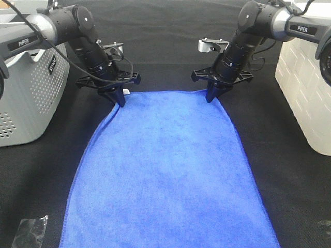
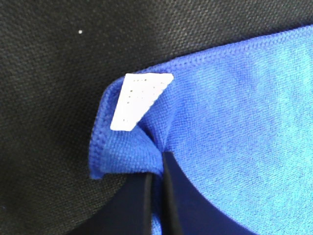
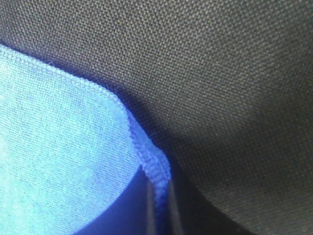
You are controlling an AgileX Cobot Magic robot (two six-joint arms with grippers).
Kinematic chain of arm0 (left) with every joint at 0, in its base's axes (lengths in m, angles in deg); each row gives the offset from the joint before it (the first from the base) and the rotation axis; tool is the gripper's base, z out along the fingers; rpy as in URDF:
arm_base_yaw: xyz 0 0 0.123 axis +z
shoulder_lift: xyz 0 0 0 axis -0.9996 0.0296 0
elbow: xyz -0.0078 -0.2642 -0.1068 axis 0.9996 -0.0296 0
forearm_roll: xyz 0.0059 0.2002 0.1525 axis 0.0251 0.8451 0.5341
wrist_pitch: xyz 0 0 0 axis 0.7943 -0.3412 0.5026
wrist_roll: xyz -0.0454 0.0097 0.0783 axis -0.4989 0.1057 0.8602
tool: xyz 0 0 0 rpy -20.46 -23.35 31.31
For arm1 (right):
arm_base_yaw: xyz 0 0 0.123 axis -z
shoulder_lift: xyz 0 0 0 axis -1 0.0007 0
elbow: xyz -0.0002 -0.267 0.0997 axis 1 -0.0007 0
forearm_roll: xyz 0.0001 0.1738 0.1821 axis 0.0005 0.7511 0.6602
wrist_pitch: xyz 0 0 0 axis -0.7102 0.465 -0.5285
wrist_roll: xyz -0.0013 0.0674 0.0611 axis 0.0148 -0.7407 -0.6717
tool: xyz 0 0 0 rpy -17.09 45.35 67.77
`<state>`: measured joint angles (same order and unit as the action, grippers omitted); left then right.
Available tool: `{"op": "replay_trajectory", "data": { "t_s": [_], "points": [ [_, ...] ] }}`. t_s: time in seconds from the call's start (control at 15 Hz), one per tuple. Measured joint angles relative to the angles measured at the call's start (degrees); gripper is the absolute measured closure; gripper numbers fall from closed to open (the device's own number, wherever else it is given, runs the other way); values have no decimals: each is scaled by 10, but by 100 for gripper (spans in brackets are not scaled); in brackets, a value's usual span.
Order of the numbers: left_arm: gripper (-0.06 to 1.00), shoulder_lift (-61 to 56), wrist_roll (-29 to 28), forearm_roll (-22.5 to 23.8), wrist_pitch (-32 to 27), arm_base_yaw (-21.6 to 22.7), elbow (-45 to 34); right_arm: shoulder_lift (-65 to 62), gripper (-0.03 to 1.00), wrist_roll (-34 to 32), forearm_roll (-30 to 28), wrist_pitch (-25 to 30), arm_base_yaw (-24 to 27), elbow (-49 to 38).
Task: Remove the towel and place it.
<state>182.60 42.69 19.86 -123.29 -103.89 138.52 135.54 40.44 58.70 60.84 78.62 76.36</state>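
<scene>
Towel (image 1: 165, 175): flat on your black table (image 1: 170, 51).
Left gripper (image 1: 119, 99): pinching far left corner.
Right gripper (image 1: 212, 95): pinching far right corner.
Remaining: lift, carry, place.

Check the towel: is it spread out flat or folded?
Spread flat. The towel lies as one open sheet on the black table, with the left gripper and right gripper shut on its far corners.

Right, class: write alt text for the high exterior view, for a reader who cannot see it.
Two black robot arms pinch the far corners of a blue towel spread flat on a black table, the left gripper and right gripper both shut on it. A grey perforated basket stands at the left edge, a white bin at the right.
</scene>
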Motion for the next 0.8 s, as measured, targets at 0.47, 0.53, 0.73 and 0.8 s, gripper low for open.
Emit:
{"op": "replay_trajectory", "data": {
  "t_s": [0.47, 0.53, 0.73, 0.8],
  "points": [
    [93, -2, 29, 13, 73, -3, 65, -42, 94, 14, -40, -148, -2, -5],
    [93, -3, 36, 15, 96, -3, 66, -45, 94, 17, -40, -173, -2, -5],
    [93, -3, 57, 15, 162, -3, 66, -49, 94, 33, -41, -224, -2, 2],
    [93, -3, 60, 15, 186, -3, 66, -49, 94, 38, -41, -243, -2, 2]
  ]
}}
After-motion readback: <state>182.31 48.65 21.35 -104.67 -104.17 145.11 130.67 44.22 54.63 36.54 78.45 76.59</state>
